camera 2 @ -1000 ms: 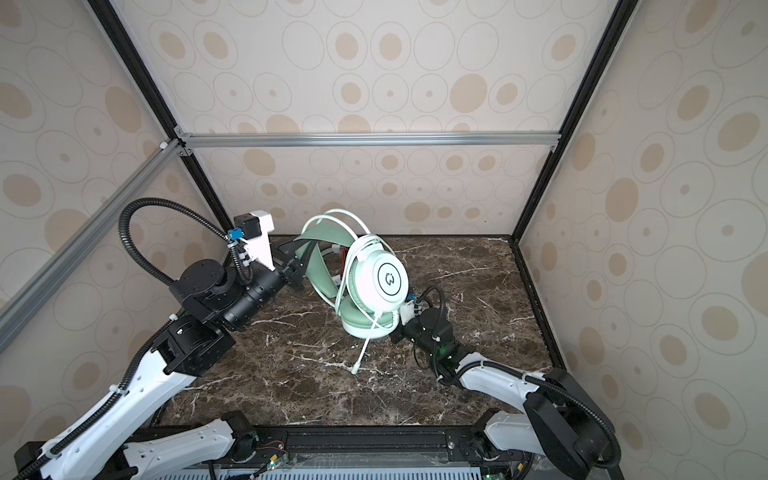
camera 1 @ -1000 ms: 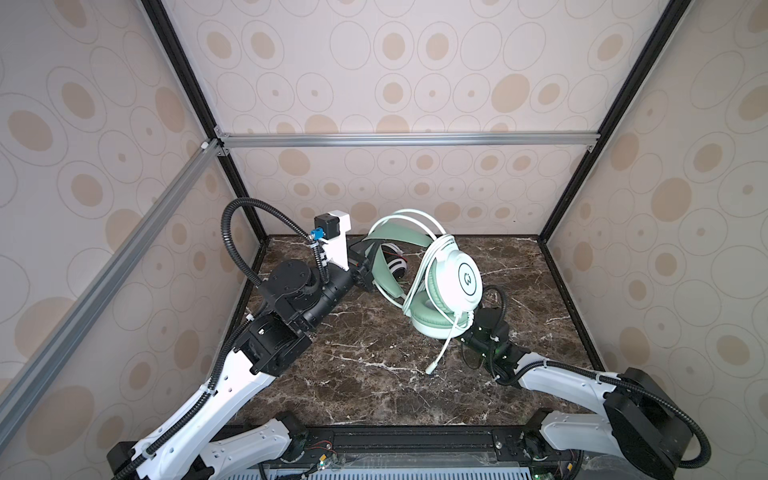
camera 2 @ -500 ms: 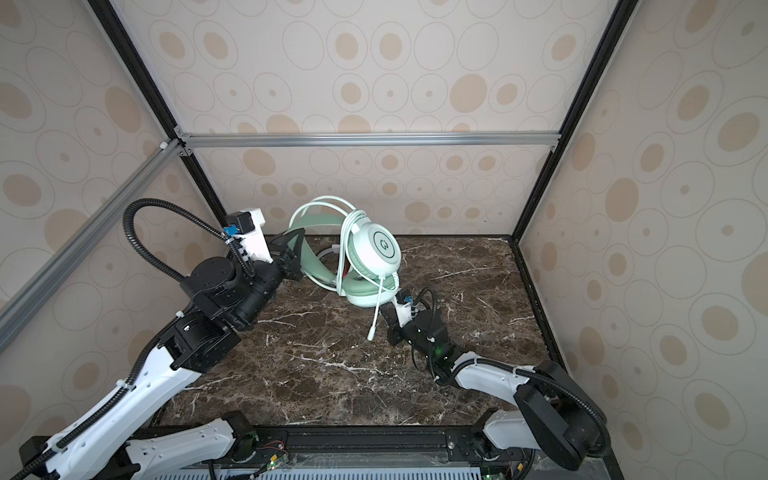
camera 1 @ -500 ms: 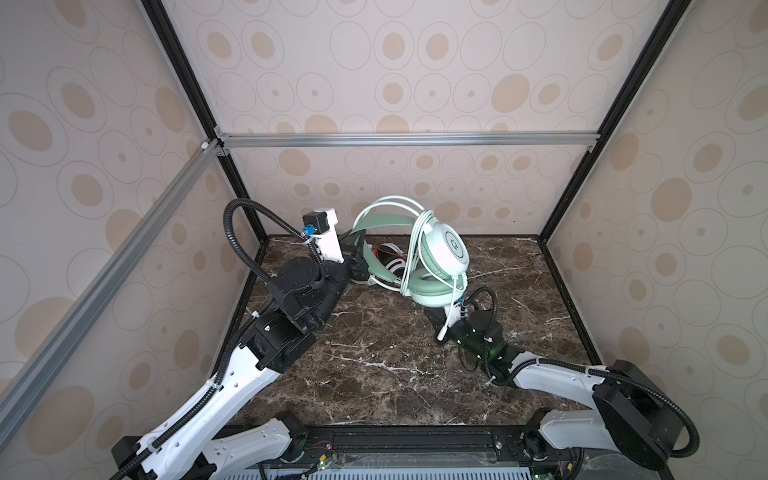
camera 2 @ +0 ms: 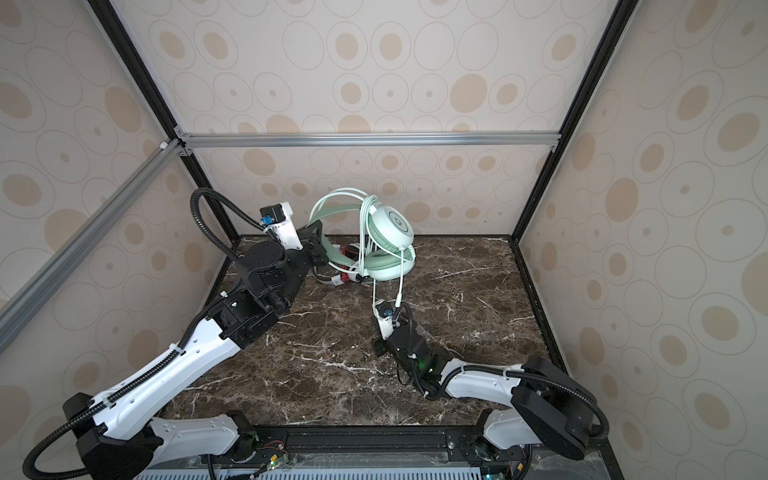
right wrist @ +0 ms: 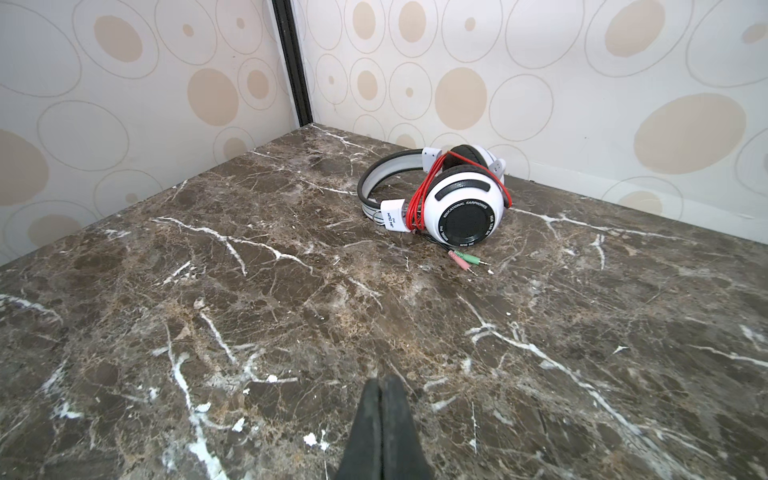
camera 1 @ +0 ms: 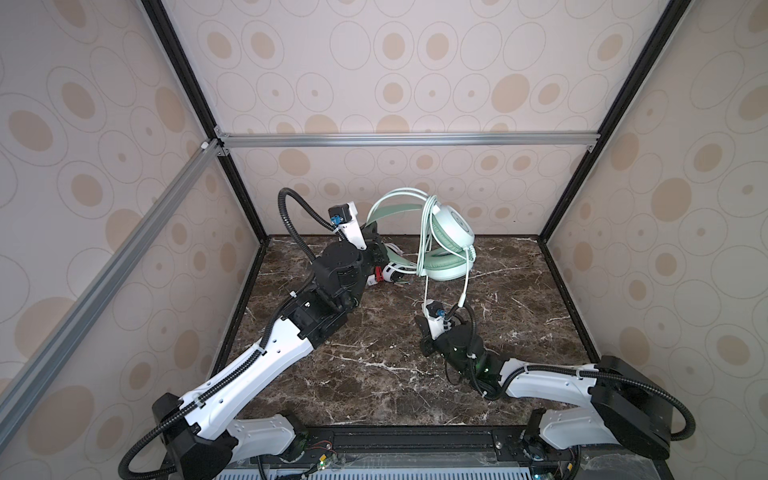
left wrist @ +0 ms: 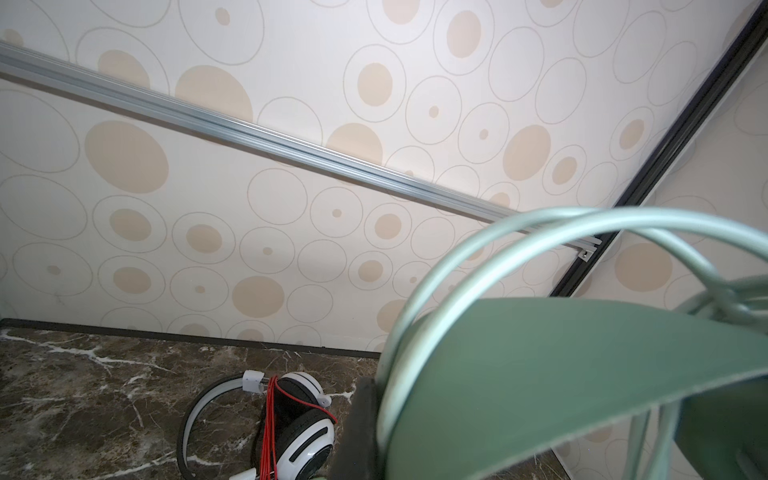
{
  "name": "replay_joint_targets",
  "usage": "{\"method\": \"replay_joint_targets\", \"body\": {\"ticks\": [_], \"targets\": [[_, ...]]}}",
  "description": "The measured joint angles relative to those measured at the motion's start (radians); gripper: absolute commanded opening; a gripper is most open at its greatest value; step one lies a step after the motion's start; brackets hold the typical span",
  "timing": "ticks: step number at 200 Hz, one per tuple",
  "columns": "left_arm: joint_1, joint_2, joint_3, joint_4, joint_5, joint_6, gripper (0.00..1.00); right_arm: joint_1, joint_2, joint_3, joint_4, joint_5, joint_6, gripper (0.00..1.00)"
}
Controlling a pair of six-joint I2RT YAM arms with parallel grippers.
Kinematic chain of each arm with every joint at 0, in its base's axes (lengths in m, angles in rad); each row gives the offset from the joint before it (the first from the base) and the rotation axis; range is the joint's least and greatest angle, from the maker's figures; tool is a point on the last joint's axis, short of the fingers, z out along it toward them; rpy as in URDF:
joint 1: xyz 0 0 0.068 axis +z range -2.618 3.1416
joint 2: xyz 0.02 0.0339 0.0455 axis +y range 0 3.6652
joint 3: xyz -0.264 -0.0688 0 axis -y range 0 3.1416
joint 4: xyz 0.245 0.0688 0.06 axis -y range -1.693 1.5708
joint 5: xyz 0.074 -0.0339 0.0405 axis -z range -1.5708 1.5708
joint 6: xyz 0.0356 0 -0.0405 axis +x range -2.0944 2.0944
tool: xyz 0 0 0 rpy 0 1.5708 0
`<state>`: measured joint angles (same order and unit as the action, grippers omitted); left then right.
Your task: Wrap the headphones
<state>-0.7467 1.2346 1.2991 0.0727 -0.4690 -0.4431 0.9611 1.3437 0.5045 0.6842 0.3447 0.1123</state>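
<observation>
The pale mint-green over-ear headset (camera 1: 451,226) was held clear of the dark marble-patterned table top (camera 1: 374,374), near the back wall. It was carried by the left gripper (camera 1: 376,249), whose jaws were closed on the broad green headband strap (left wrist: 540,374). The matching green cord (camera 1: 424,232) was seen looped several times over the band and cups. Its plug end (camera 1: 460,298) was left hanging free just above the right arm's wrist. The right gripper (right wrist: 380,386) was pressed fully shut with nothing between its jaws, low over the bare table. The white over-ear headset with black pads (right wrist: 465,208) lay on the table at the back, its thin red cord (right wrist: 419,195) already wound around it.

The green headset was judged light but awkward. The strap was taken to be soft and likely to flex, so the cups could be expected to swing and tilt. The cord was judged limp and smooth, so its loops could slip off if tension were lost. The dangling end, close behind the plug, was considered the best place for the free gripper to take hold. The padded cups were thought better left ungripped.
</observation>
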Motion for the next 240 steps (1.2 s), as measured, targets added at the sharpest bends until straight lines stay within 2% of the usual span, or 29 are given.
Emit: {"method": "replay_joint_targets", "body": {"ticks": [96,152,199,240], "targets": [[0.023,0.089,0.019,-0.008,-0.003,-0.028,0.0,0.126,0.087,0.098,-0.008,0.156,-0.033,0.0],[0.054,0.089,0.018,-0.008,-0.003,-0.033,0.0,0.14,0.094,0.15,-0.073,0.196,-0.034,0.0],[0.061,0.083,0.013,-0.029,0.06,-0.076,0.0,0.145,0.143,0.226,-0.193,0.283,-0.02,0.0],[0.063,0.064,-0.013,-0.044,0.057,-0.093,0.0,0.157,0.145,0.254,-0.251,0.294,-0.037,0.0]]}}
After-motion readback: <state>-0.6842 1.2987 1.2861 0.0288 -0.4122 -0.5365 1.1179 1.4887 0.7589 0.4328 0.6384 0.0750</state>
